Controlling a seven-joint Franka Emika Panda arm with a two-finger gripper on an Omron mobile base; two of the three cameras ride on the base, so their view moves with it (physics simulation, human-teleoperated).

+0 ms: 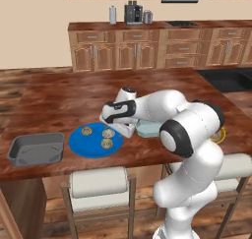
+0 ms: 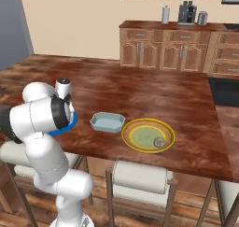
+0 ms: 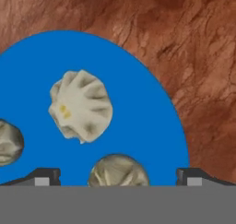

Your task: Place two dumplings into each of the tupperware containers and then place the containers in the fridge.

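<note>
The white arm rises from its base, bends at a dark elbow joint and reaches forward and down to its left. The hand [image 1: 114, 130] points downward, held low, its two dark fingers [image 3: 44, 176] spread wide apart with nothing gripped between them.

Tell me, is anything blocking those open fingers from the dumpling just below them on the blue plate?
Nothing visible does. In the hand view the small tan speckled dumpling lies on the round bright blue plate between the two dark open fingers, with bare plate on either side. Another dumpling lies beyond it, apart.
</note>
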